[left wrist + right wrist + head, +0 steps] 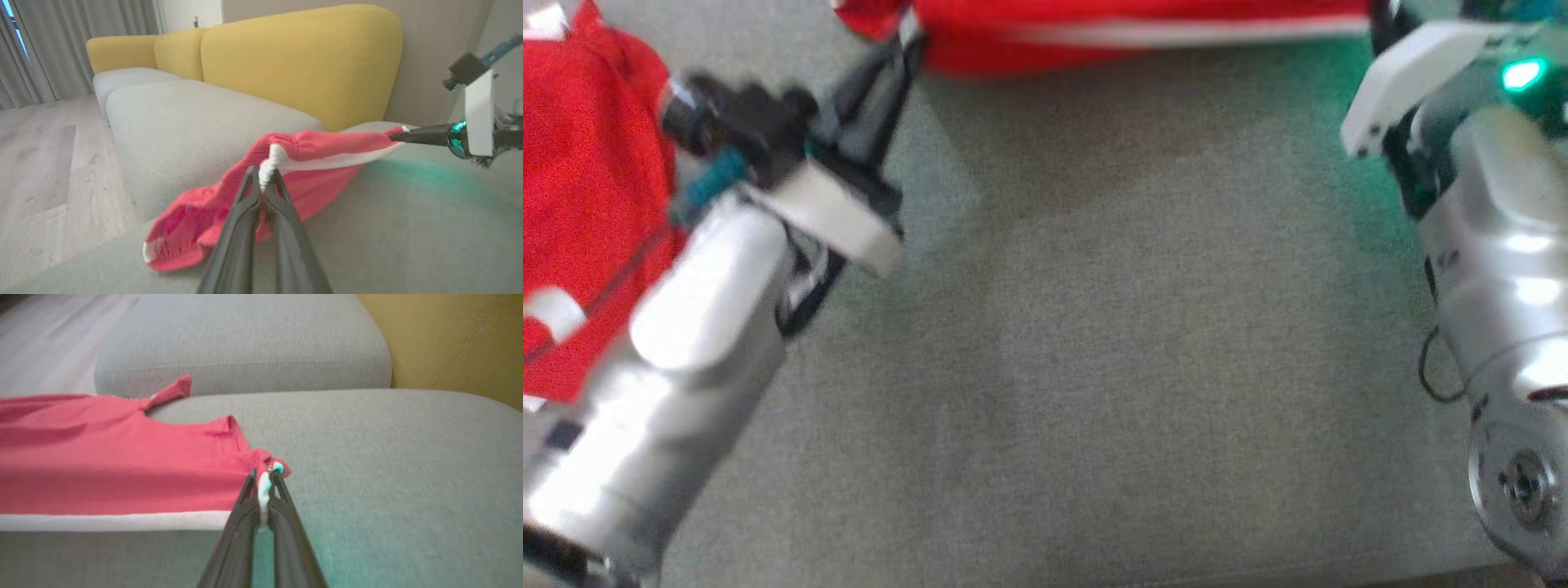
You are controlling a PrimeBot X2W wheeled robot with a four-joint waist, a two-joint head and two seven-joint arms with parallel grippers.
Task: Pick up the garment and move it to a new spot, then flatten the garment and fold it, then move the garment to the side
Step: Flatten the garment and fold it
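My left tool point(261, 179) has its two fingers pressed together on a bunched bit of the white edge point(273, 157) of the red garment point(327, 143). My right tool point(264, 475) is pinching too. It holds a corner of the same white edge right at its tips.

The red garment is pulled out between the two tools, just above the grey sofa seat point(1135, 327). From the left tool it runs away to the right, up to the dark tip of the right tool point(394, 136). A loose red part sags down to the left of the left tool's fingers and rests on the seat. From the right tool, the garment point(122, 457) spreads out flat to the left, with the white edge point(122, 521) along its near side.

Past the left tool I see the yellow back point(302, 53) of the sofa, and far off to the left the wood floor point(41, 163). A green light point(327, 547) shines on the seat just beside the right tool.
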